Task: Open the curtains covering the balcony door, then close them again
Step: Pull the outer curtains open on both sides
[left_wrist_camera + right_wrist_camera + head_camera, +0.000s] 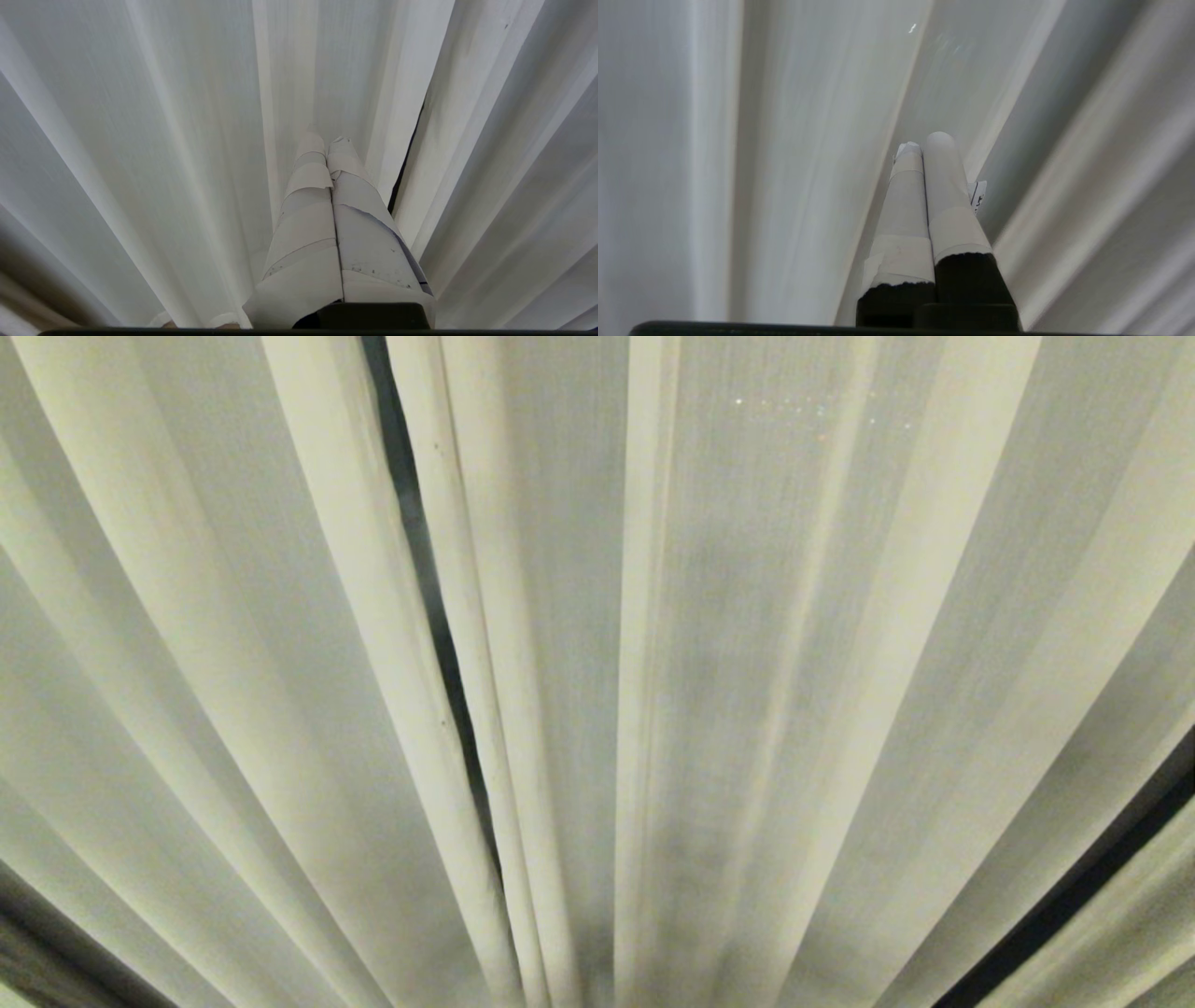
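The curtains (747,663) fill the whole head view. They are big, pale and hang in long folds that run up and down. Two panels meet at a thin dark gap (439,644) a bit left of the middle. The balcony door must be behind the cloth there, but only that dark strip shows, so I cannot tell much about it.

No arm shows in the head view. In the left wrist view, the left gripper (328,140) points up along the folds. Its two taped fingers (308,177) are pressed together with nothing between them. The dark gap (405,163) sits just beside it.

In the right wrist view, the right gripper (924,142) also points up at the cloth, fingers together and empty. No gap shows near it.

I think the left gripper is nearer to the panel edge, so it looks better placed to push the cloth sideways.
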Available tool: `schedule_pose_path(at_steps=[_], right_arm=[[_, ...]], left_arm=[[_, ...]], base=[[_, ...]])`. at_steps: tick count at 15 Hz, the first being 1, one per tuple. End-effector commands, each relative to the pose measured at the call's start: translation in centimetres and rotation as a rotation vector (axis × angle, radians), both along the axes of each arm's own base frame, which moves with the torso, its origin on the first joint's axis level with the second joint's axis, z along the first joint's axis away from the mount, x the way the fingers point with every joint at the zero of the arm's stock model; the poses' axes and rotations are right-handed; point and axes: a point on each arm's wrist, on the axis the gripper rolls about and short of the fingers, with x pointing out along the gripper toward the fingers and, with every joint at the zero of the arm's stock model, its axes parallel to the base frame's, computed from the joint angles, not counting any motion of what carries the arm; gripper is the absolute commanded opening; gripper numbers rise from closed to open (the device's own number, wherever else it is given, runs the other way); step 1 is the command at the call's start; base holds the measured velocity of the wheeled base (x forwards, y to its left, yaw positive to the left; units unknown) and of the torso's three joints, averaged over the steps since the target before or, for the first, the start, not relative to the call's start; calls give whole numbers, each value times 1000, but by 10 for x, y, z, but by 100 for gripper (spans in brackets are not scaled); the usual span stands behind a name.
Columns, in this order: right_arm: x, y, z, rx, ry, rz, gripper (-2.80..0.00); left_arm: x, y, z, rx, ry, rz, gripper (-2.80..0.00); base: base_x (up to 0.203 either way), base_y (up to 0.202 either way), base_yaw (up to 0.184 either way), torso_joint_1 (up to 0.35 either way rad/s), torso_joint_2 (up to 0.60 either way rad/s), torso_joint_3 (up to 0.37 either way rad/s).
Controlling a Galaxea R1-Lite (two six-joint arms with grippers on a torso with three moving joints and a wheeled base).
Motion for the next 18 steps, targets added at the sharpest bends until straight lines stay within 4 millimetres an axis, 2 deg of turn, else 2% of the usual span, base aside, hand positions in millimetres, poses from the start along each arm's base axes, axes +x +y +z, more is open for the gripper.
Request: schedule_pose_path(at_steps=[1, 6, 8, 13, 18], right_arm=[[6, 0, -19, 26, 67, 30, -280], [6, 1, -72, 93, 83, 94, -280], [3, 3, -86, 119, 201, 146, -280], [-25, 2, -130, 153, 424, 158, -280], [-45, 4, -141, 172, 266, 206, -280]], left_arm=[[0, 0, 0, 0, -1, 0, -280], [0, 0, 0, 0, -1, 0, -280], [0, 0, 0, 0, -1, 0, -280], [0, 0, 0, 0, -1, 0, -280], [0, 0, 0, -1, -1, 0, -280]], base=[[0, 0, 0, 0, 0, 0], [0, 0, 0, 0, 0, 0], [0, 0, 0, 0, 0, 0], [0, 0, 0, 0, 0, 0], [0, 0, 0, 0, 0, 0]])
